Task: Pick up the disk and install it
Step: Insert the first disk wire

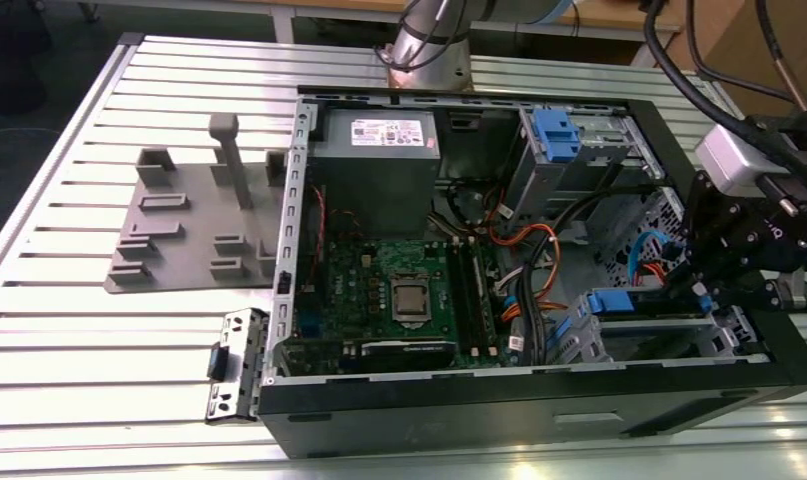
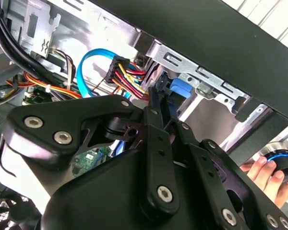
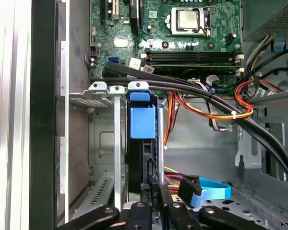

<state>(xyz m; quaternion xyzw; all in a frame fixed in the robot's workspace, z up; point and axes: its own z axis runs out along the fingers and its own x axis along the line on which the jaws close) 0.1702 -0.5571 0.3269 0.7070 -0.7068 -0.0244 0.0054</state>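
At the left of the exterior view a grey plastic stand (image 1: 190, 215) is seen on the slatted table (image 1: 56, 330), and the open computer case (image 1: 537, 400) fills the middle. At the lower right, the disk (image 1: 614, 302) in its blue caddy is seen standing on edge in the drive cage (image 1: 650, 335). The gripper (image 1: 723, 290) is closed down narrow on the disk's end there.

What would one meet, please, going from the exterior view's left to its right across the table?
Grey plastic fixture → loose black bracket → grey power supply → motherboard CPU socket → orange cable bundle → disk's blue caddy → tool.
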